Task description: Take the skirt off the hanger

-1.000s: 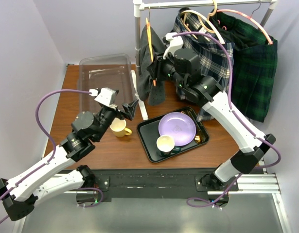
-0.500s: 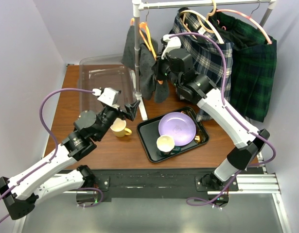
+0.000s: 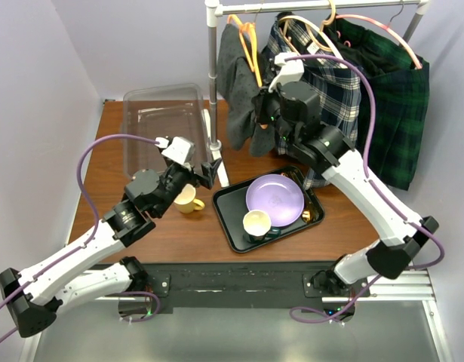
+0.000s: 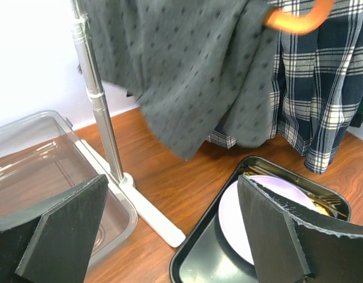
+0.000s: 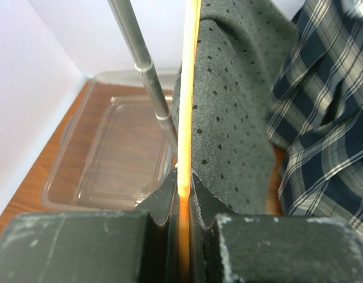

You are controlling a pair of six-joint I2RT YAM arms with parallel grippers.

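No legible text, label, brand, number or sign appears in any view.
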